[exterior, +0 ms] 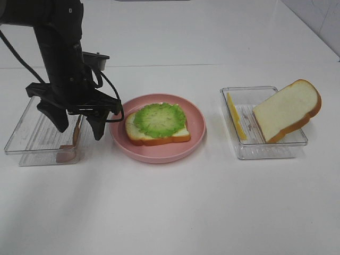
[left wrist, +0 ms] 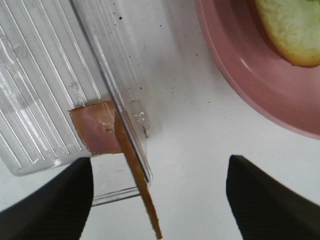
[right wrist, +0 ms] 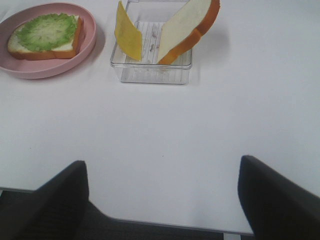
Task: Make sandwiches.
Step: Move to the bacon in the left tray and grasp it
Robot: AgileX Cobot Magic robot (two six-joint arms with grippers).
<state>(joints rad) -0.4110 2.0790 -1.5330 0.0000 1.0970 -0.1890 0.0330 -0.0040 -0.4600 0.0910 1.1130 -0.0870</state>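
So far only the bottom of one sandwich is built: a white bread slice with a golden-brown crust (exterior: 158, 139) lies flat in the round pink plate (exterior: 197, 133), and a ruffled green lettuce leaf (exterior: 159, 118) sits on top of it. By my reckoning that is roughly the first third of the job.

Next in line appears to be the thin reddish-brown meat slice (left wrist: 97, 131). It stands on edge in the clear ribbed plastic tray (exterior: 32, 133) beside the plate, leaning against the tray wall nearest the plate. The left arm's fingers (left wrist: 55, 200) hang over that spot, spread well apart. One is above the tray and the other is above the white surface (exterior: 175, 212) between tray and plate, with the meat and the wall between them. Neither finger touches the meat, so nothing is gripped yet.

Left to do after that are the yellow cheese slice (exterior: 236, 118) and the second white bread slice (exterior: 287, 109). Both are propped upright in the second clear plastic tray (exterior: 265, 151) on the far side of the plate. The right arm's fingers (right wrist: 50, 200) are wide open and empty, well back from that tray over bare surface.
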